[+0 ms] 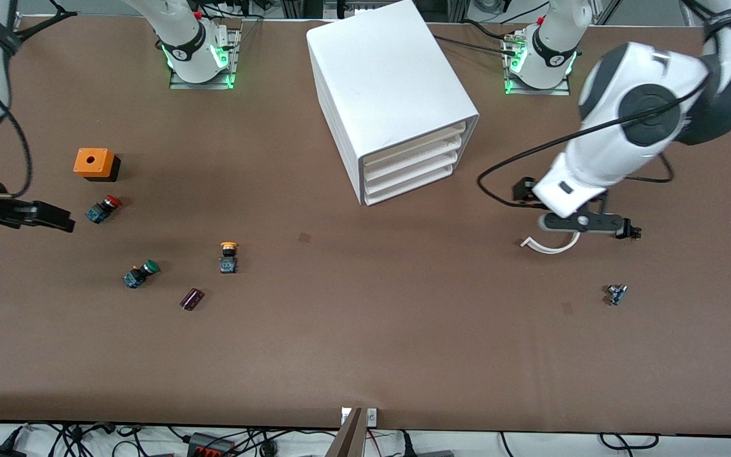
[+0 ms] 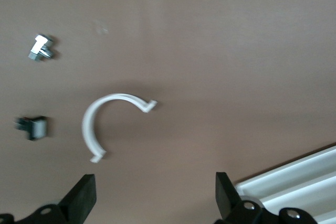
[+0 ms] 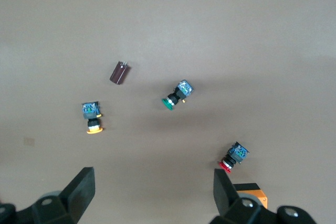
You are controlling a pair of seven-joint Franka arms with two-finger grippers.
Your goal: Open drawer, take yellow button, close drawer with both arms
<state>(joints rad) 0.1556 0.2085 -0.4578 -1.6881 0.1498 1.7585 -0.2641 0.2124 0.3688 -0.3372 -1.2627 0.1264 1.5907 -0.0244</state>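
The white cabinet (image 1: 391, 95) stands at mid-table with all four drawers pushed in, including the top drawer (image 1: 415, 143). The left gripper (image 2: 155, 203) hovers with fingers spread wide over a white curved clip (image 1: 551, 245), toward the left arm's end from the cabinet. The right gripper (image 3: 152, 200), also released, hovers toward the right arm's end. The yellow-capped button (image 1: 228, 256) lies on the table, nearer the front camera than the cabinet, toward the right arm's end.

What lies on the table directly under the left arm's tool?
Under the open left tool lies a white curved plastic clip on the brown table. In the front view the arm partly covers it.
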